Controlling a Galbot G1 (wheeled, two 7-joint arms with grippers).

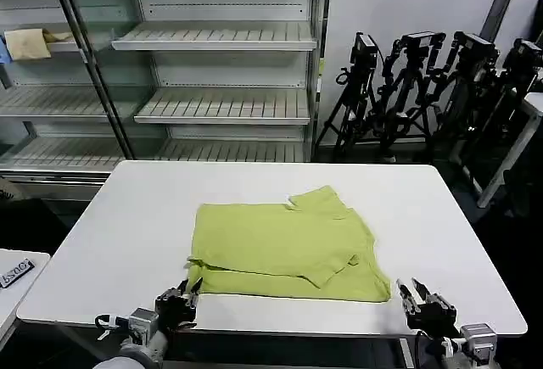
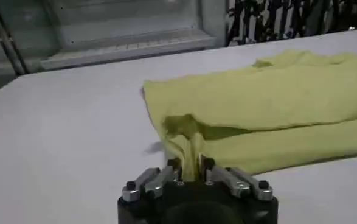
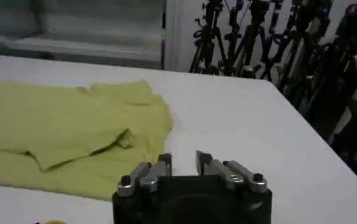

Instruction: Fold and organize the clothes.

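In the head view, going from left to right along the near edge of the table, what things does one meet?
Left gripper, open at the near-left corner of the T-shirt → the folded T-shirt itself → right gripper, open, just past the T-shirt's near-right corner, all on the white table.

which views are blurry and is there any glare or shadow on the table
Head view: even light, no glare on the table, a thin shadow along the shirt's near edge. Left wrist view: soft throughout, shelves behind smeared, the left gripper open at a shirt corner. Right wrist view: the right gripper open over bare table, tripods behind out of focus.
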